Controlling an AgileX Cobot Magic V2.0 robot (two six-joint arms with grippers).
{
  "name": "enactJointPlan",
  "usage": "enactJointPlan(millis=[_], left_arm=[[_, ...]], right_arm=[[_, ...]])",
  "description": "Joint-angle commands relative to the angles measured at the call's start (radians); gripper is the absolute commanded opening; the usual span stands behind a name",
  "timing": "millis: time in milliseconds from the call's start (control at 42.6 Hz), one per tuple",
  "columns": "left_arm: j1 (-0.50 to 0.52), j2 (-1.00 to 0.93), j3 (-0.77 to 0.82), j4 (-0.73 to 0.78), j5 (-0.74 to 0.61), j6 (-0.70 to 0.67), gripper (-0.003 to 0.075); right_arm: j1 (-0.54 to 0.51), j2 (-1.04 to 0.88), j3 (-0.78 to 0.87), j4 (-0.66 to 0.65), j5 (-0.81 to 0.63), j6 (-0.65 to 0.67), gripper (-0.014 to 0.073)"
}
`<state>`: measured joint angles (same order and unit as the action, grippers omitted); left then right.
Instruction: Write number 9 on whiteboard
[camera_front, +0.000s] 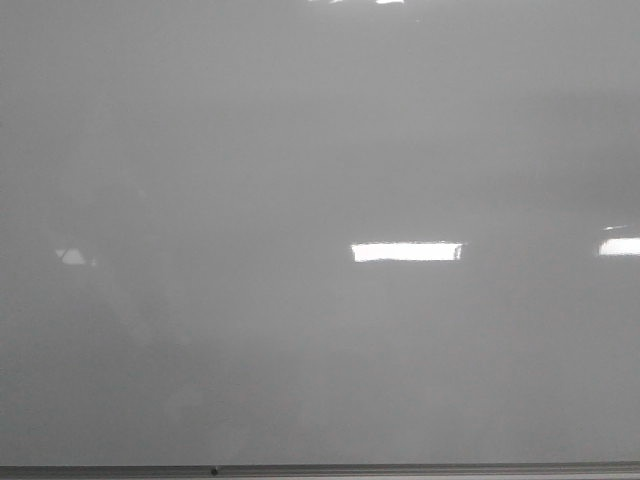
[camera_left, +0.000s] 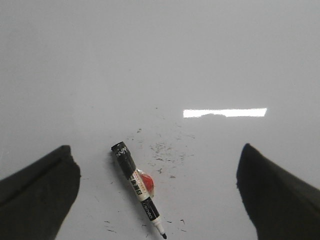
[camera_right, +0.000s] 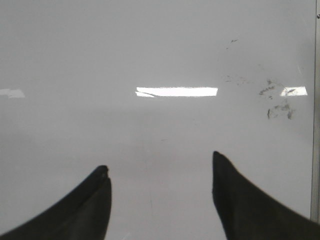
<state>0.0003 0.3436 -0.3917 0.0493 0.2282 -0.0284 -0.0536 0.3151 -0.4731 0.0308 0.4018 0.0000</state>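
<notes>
The whiteboard (camera_front: 320, 150) fills the front view, glossy pale grey with glare patches; no number 9 shows on it. In the left wrist view a black-and-white marker (camera_left: 138, 187) is flat against the whiteboard (camera_left: 160, 60), uncapped, its tip toward the view's lower edge, with a small red thing (camera_left: 147, 182) beside it. My left gripper (camera_left: 156, 149) is open in front of the upright board, the marker between its fingers (camera_left: 35, 192) and apart from both. My right gripper (camera_right: 159, 161) is open and empty in front of the whiteboard (camera_right: 160, 50). Neither gripper shows in the front view.
A thin metal-grey edge strip (camera_front: 320, 469) runs along the board's lower edge, and another edge strip (camera_right: 315, 110) shows in the right wrist view. Faint black smudges (camera_left: 165, 148) lie near the marker, and more smudges (camera_right: 277, 102) near that edge.
</notes>
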Motion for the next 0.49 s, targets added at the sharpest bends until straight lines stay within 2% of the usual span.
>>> enactJointPlan(millis=[0, 94, 211, 470], left_arm=[[0.000, 0.025, -0.040, -0.049, -0.069, 0.000, 0.0659], [0.000, 0.084, -0.040, -0.151, -0.049, 0.000, 0.0643], [0.001, 0.268, -0.040, -0.318, -0.050, -0.010, 0.0640], [0.044, 0.645, -0.040, -0.354, -0.228, -0.035, 0.0640]], right_arm=[[-0.001, 0.016, -0.036, -0.007, -0.074, 0.000, 0.0538], [-0.001, 0.016, -0.036, -0.007, -0.076, 0.000, 0.0538], [-0.001, 0.016, -0.036, -0.007, -0.080, 0.000, 0.0538], [-0.001, 0.016, -0.036, -0.007, -0.087, 0.000, 0.0538]])
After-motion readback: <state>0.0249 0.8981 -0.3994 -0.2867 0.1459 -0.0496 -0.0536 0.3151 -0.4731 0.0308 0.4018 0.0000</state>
